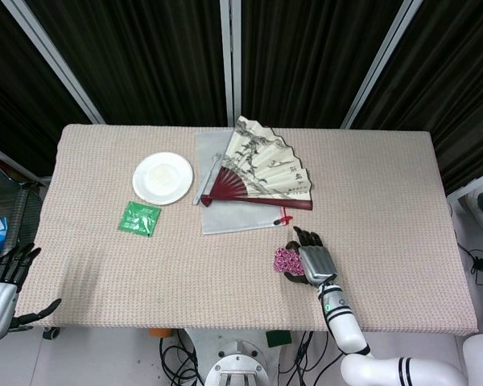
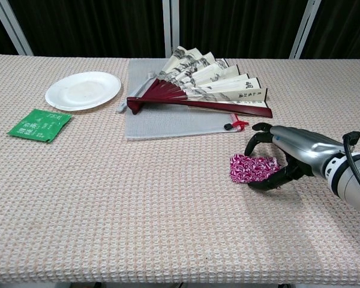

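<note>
Dark curtains hang behind our woven beige table (image 1: 105, 265), where our right hand (image 2: 288, 157) curves over the right edge of the small pink patterned packet (image 2: 254, 167), fingers arched above it and thumb touching its near side, the packet lying flat on the cloth. Our left hand (image 1: 2, 291) hangs off the table's left edge with fingers spread, holding nothing. Further back lie an open paper fan (image 2: 207, 87) on a grey mat (image 2: 168, 117), a white plate (image 2: 83, 90) and a green sachet (image 2: 39, 125).

A silver-backed right hand (image 2: 288, 157) with black fingers (image 2: 255, 135), a white forearm and a green light is seen at four o'clock.
</note>
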### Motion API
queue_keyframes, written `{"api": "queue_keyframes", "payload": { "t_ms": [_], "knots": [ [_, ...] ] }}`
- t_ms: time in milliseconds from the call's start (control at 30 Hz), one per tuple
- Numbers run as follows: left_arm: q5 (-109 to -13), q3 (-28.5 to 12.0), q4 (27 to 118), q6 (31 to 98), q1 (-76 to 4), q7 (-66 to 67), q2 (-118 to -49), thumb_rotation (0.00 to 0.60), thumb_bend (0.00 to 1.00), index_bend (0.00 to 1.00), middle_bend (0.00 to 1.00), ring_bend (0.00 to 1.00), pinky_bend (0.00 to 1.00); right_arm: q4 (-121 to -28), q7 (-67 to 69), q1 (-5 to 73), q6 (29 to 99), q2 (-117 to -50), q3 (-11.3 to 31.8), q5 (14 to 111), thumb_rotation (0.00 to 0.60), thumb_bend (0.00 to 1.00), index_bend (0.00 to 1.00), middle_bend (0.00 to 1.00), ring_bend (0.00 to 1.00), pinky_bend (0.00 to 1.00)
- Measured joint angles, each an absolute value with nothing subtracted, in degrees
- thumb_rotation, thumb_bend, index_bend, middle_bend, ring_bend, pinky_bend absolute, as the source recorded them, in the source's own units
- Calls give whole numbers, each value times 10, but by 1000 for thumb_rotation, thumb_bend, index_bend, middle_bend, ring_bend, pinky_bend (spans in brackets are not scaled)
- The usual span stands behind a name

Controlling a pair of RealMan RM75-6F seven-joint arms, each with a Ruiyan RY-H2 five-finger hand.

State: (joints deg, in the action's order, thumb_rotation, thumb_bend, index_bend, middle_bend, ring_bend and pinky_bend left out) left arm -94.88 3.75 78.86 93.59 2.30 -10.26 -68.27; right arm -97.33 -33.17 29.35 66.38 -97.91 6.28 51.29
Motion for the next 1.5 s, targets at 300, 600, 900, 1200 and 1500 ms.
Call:
{"api": "queue_keyframes", "payload": {
  "t_ms": [300, 600, 900, 1200, 1500],
  "knots": [
    [-948, 38, 786, 934, 23, -105, -684, 365, 122, 73, 37, 0, 125, -966, -325, 294, 666, -983, 60, 521, 578, 628, 417, 3, 0, 0],
    [-947, 38, 783, 934, 24, -107, -686, 363, 122, 73, 37, 0, 125, -963, -325, 295, 662, -983, 58, 519, 589, 585, 416, 2, 0, 0],
    [-948, 38, 784, 935, 24, -106, -685, 364, 122, 73, 37, 0, 125, -975, -326, 295, 660, -971, 52, 524, 589, 484, 325, 0, 0, 0],
    [-950, 38, 787, 936, 24, -104, -684, 366, 122, 73, 37, 0, 125, -992, -325, 286, 676, -958, 45, 532, 588, 477, 314, 0, 0, 0],
    [-952, 39, 789, 936, 23, -100, -684, 364, 122, 73, 37, 0, 125, -1001, -324, 273, 687, -941, 36, 532, 589, 477, 313, 0, 0, 0]
  ]
}}
